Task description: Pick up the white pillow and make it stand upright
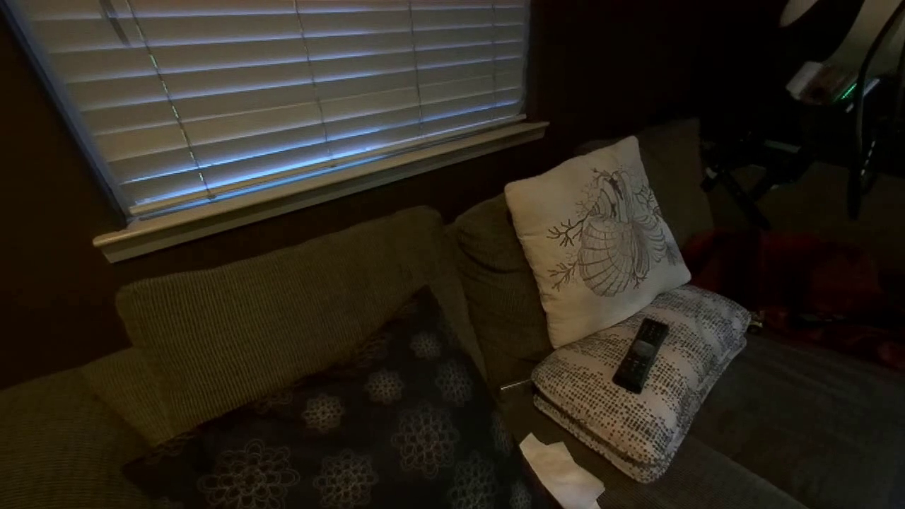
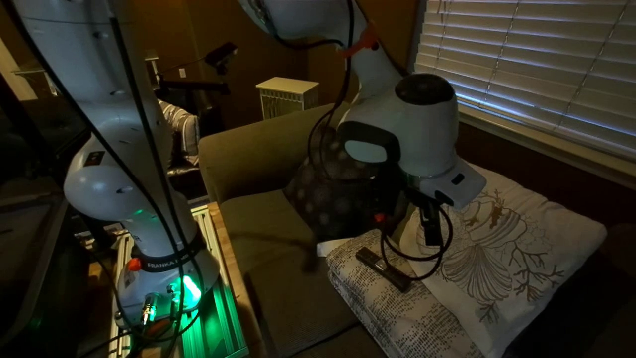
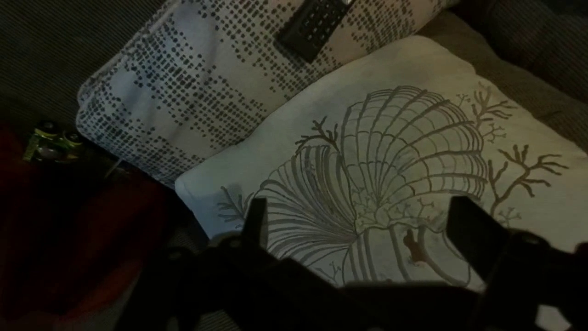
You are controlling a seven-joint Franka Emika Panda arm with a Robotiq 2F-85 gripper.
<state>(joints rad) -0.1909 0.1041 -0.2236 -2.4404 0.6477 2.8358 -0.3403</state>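
The white pillow (image 1: 601, 240) is plump and cream-white, with its shell-and-coral line drawing facing outward. In an exterior view it leans tilted against the sofa back, its lower edge on the dotted folded blanket; no gripper shows there. In an exterior view the pillow (image 2: 502, 268) lies behind and below my gripper (image 2: 432, 236), which points down over its patterned face. In the wrist view the pillow (image 3: 395, 156) fills the middle. My gripper (image 3: 356, 202) has its fingers wide apart with nothing held between them. I cannot tell whether the fingertips touch the fabric.
The dotted folded blanket (image 1: 636, 410) carries a black remote (image 1: 642, 355), also beside the pillow in the wrist view (image 3: 312, 30). A dark flower-patterned pillow (image 1: 353, 431) and white paper (image 1: 562, 470) lie nearby. The window sill (image 1: 318, 191) is behind the sofa. Cables (image 2: 442, 263) loop beside my gripper.
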